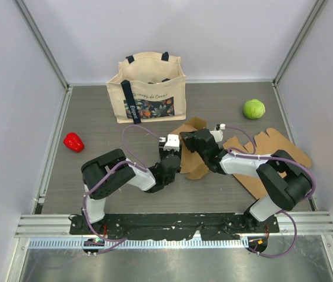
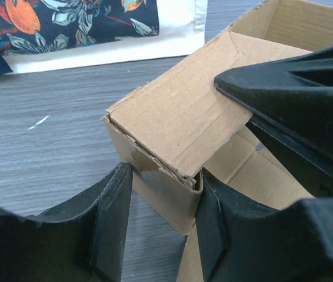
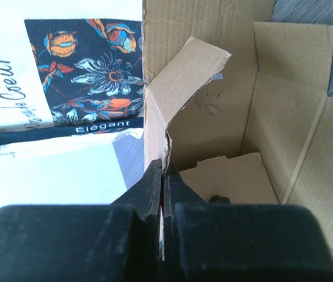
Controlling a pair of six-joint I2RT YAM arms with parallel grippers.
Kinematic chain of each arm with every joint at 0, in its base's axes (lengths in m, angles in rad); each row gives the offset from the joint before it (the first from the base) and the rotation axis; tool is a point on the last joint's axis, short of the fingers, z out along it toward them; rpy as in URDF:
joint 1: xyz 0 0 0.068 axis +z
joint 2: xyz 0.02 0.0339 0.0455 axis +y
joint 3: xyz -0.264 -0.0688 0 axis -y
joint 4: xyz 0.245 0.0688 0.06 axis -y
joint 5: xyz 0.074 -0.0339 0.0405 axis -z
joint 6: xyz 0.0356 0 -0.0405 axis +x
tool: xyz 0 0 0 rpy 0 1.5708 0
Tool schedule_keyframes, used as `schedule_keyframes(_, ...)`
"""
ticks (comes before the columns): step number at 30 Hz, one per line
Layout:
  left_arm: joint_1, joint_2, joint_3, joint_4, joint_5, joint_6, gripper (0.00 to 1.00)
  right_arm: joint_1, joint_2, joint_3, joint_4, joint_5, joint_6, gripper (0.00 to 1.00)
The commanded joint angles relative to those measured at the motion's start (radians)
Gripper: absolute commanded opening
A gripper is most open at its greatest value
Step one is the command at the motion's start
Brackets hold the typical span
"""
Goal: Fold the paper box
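Paper box (image 1: 195,166) sits mid-counter (image 1: 96,117), between both arms. Left end effector (image 2: 163,176): fingers (image 2: 113,217) apart, closing on the box's near corner. Right end effector (image 3: 163,176): fingers together, tips against the box's top flap; cannot tell whether cardboard is nipped.

Count: one box, one flat cardboard blank (image 1: 272,147), one tote bag (image 1: 149,88), one red pepper (image 1: 73,141), one green ball (image 1: 253,108).

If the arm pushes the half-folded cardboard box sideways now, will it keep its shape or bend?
Probably it bends: the cardboard box is thin corrugated sheet, its flaps loose and one corner edge frayed. It is likely light and would slide easily on the flat table. The right gripper, pinching a flap, may steady it.
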Motion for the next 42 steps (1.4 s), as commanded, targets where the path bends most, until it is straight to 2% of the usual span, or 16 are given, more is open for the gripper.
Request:
schedule_keyframes(1, -0.007, 0.033, 0.087, -0.015, -0.148, 0.020, 0.47, 0.018, 0.021, -0.020, -0.133, 0.005, 0.018, 0.01)
schedule_keyframes(6, -0.012, 0.088, 0.162, -0.060, -0.248, 0.011, 0.40, 0.032, 0.026, -0.015, -0.159, 0.022, 0.045, 0.01)
schedule_keyframes(14, -0.004, 0.142, 0.148, 0.068, -0.305, 0.101, 0.33, 0.040, 0.043, -0.006, -0.194, -0.018, 0.033, 0.01)
schedule_keyframes(16, -0.004, 0.152, 0.148, 0.082, -0.306, 0.112, 0.17, 0.047, 0.038, 0.004, -0.216, -0.015, 0.009, 0.01)
schedule_keyframes(17, -0.004, 0.153, 0.159, 0.071, -0.309, 0.120, 0.02, 0.051, 0.038, 0.023, -0.254, -0.009, -0.004, 0.01)
schedule_keyframes(20, -0.006, 0.122, 0.139, 0.046, -0.273, 0.105, 0.00, 0.057, 0.020, 0.076, -0.320, 0.029, -0.137, 0.12)
schedule_keyframes(21, -0.006, 0.107, 0.128, 0.025, -0.270, 0.089, 0.00, 0.054, 0.010, 0.092, -0.335, 0.035, -0.178, 0.25)
schedule_keyframes(23, -0.004, 0.044, 0.092, -0.004, -0.253, 0.050, 0.00, 0.044, -0.010, 0.127, -0.389, 0.041, -0.321, 0.39)
schedule_keyframes(24, -0.004, 0.024, 0.081, -0.036, -0.213, 0.039, 0.00, 0.031, -0.045, 0.130, -0.397, 0.038, -0.362, 0.53)
schedule_keyframes(25, -0.004, -0.001, 0.058, -0.059, -0.201, 0.022, 0.00, 0.028, -0.066, 0.130, -0.397, 0.037, -0.480, 0.60)
schedule_keyframes(27, -0.001, -0.076, 0.035, -0.137, -0.149, -0.045, 0.00, 0.003, -0.103, 0.164, -0.470, 0.014, -0.586, 0.75)
schedule_keyframes(30, 0.019, -0.180, -0.005, -0.292, -0.064, -0.172, 0.00, -0.025, -0.201, 0.198, -0.533, -0.055, -0.790, 0.80)
schedule_keyframes(32, 0.037, -0.229, -0.013, -0.366, 0.029, -0.204, 0.00, -0.038, -0.285, 0.219, -0.576, -0.174, -0.941, 0.80)
schedule_keyframes(35, 0.072, -0.327, 0.001, -0.545, 0.184, -0.274, 0.00, -0.040, -0.391, 0.242, -0.662, -0.290, -1.069, 0.82)
schedule_keyframes(36, 0.080, -0.379, 0.007, -0.646, 0.218, -0.288, 0.00, -0.040, -0.417, 0.250, -0.691, -0.297, -1.088, 0.82)
schedule_keyframes(42, 0.141, -0.519, 0.050, -0.936, 0.447, -0.293, 0.00, -0.041, -0.571, 0.236, -0.757, -0.376, -1.225, 0.83)
